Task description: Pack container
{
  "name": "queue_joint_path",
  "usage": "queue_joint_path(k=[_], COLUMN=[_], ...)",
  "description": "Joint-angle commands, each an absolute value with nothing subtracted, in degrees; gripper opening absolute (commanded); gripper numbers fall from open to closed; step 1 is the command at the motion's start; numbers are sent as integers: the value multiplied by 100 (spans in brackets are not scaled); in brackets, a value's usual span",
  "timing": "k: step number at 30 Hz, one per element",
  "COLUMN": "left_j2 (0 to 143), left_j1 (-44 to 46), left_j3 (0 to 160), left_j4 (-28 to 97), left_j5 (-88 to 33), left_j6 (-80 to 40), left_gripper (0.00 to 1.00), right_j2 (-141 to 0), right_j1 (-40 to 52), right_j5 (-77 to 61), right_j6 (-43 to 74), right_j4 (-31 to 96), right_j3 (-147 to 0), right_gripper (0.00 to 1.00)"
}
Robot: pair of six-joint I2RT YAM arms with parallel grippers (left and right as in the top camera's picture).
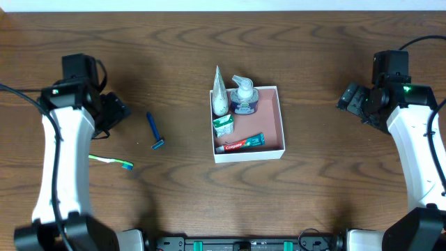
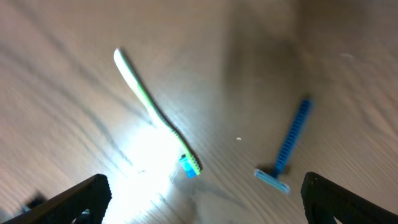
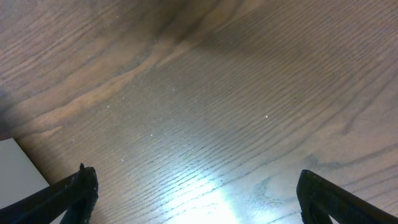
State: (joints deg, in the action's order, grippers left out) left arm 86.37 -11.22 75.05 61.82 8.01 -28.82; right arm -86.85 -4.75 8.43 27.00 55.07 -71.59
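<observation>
The container (image 1: 274, 132), a shallow white box with a pink inside, sits mid-table. In it lie a white tube (image 1: 219, 94), a pump bottle (image 1: 244, 96), a small green-and-white item (image 1: 223, 125) and a Colgate toothpaste tube (image 1: 240, 144). A blue razor (image 1: 154, 132) (image 2: 291, 144) and a green-and-white toothbrush (image 1: 110, 162) (image 2: 155, 114) lie on the wood to its left. My left gripper (image 1: 117, 110) (image 2: 202, 202) hovers over them, open and empty. My right gripper (image 1: 350, 97) (image 3: 196, 199) stands open over bare wood, far right.
The wooden table (image 1: 334, 174) runs to its far edge along the top of the overhead view. A white corner of the container (image 3: 18, 168) shows at the left of the right wrist view. Both arms stand at the table's outer sides.
</observation>
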Motion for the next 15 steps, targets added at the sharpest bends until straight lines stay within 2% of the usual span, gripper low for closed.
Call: queue_joint_path(k=[1, 6, 15], left_j2=[9065, 9515, 9623], left_j1=[-1533, -1925, -2405], left_j3=[7275, 7013, 5990], left_j4=[6243, 6066, 5015], left_j5=[591, 445, 71], left_j6=[-3903, -4064, -4080], left_gripper=[99, 99, 99], right_j2=[-8713, -8713, -8713], right_j1=[-519, -519, -519], right_j5=[878, 878, 878], right_j6=[2783, 2781, 2783], right_j4=[5511, 5511, 5511], right_j3=[-7231, -7231, -7231], right_gripper=[99, 98, 99])
